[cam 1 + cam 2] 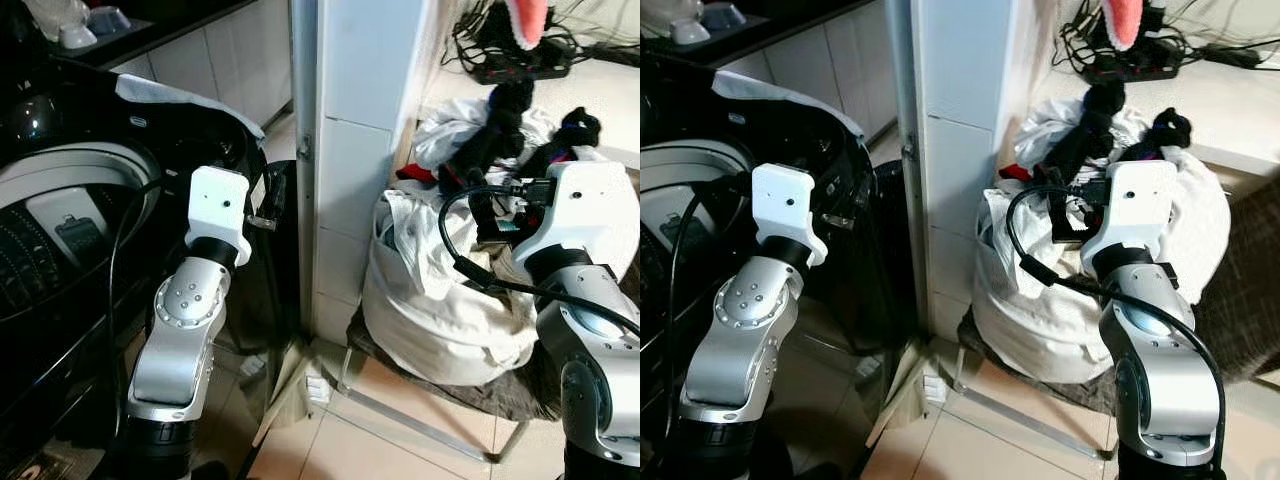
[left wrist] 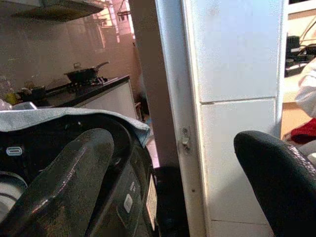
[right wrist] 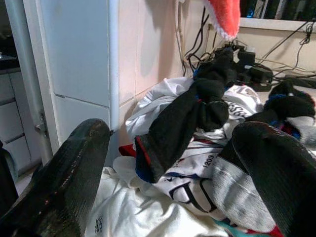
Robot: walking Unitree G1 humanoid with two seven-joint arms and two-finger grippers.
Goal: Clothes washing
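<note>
A black top-loading washing machine (image 1: 60, 200) stands at the left with its lid (image 1: 225, 135) raised and the drum in view. A grey cloth (image 1: 165, 92) lies over the lid's top edge. At the right, a white laundry bag (image 1: 440, 310) is heaped with clothes: white garments (image 3: 163, 94), a black sock (image 3: 182, 123) and other dark pieces. My left gripper (image 2: 173, 163) is open, held between the machine's lid and the white pillar. My right gripper (image 3: 173, 148) is open just in front of the pile, with the black sock between and beyond its fingers.
A white tiled pillar (image 1: 365, 150) with a metal door frame (image 1: 303, 150) separates the machine from the laundry. Behind the pile a power strip with tangled cables (image 1: 520, 65) lies on a ledge, and a red and white item (image 1: 527, 20) hangs above. A kitchen counter (image 2: 89, 91) lies beyond.
</note>
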